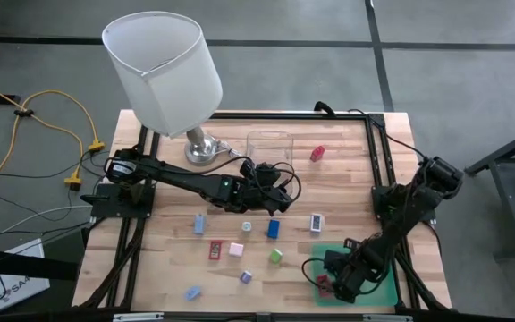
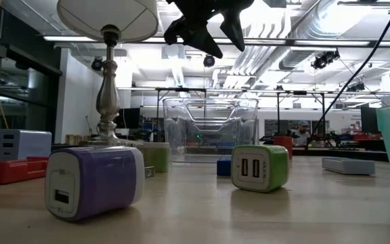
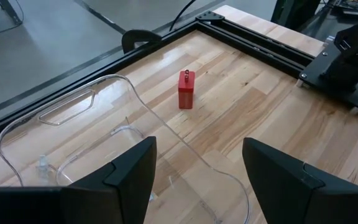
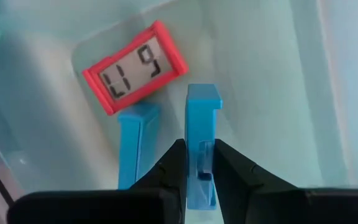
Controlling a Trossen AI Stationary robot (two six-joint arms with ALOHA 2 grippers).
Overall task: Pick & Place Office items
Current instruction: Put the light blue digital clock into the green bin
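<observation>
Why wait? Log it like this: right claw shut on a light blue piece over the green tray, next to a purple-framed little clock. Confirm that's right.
One detail is wrong: the little clock has a red frame, not purple, as the right wrist view shows. The rest holds: the right claw is shut on the light blue piece over the green tray.

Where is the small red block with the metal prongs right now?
In the high view the red block stands alone on the far right part of the table, just right of the clear plastic box; the left gripper hovers nearer.
</observation>
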